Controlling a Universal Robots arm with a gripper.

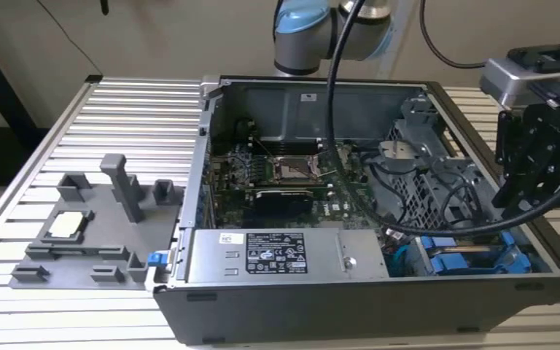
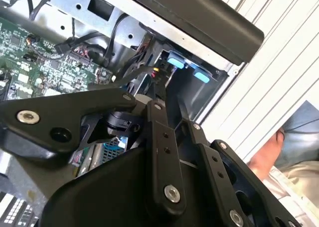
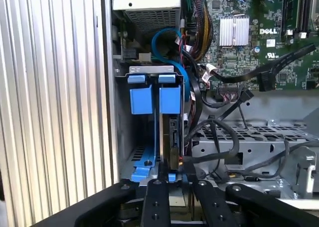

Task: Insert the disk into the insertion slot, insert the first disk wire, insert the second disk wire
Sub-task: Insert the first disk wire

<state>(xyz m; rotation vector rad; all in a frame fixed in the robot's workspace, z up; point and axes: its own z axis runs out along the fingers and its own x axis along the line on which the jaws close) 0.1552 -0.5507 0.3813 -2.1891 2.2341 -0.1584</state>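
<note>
The disk point(image 3: 173, 137) stands edge-on in the insertion slot point(image 3: 142, 142) of the grey drive cage, between blue plastic guides, with two blue tabs point(image 3: 149, 95) at its far end. In the exterior view the blue carrier point(image 1: 465, 257) shows at the case's near right corner. My gripper point(image 3: 179, 183) hangs straight above the disk's near edge, clear of the case in the exterior view point(image 1: 518, 191). Loose black wires point(image 3: 204, 132) curl beside the disk. One black wire's free connector point(image 3: 264, 78) lies over the cage. The second wrist view looks past the gripper point(image 2: 159, 95) at the blue tabs point(image 2: 187, 70).
The open computer case point(image 1: 358, 299) lies on a slatted metal table point(image 1: 125, 117). Inside are the labelled power-supply box point(image 1: 280, 255), the motherboard point(image 1: 290, 171) and the perforated cage point(image 1: 426, 182). A grey fixture point(image 1: 95, 226) stands at the exterior view's left. A person's hand point(image 2: 269, 155) is beside the table.
</note>
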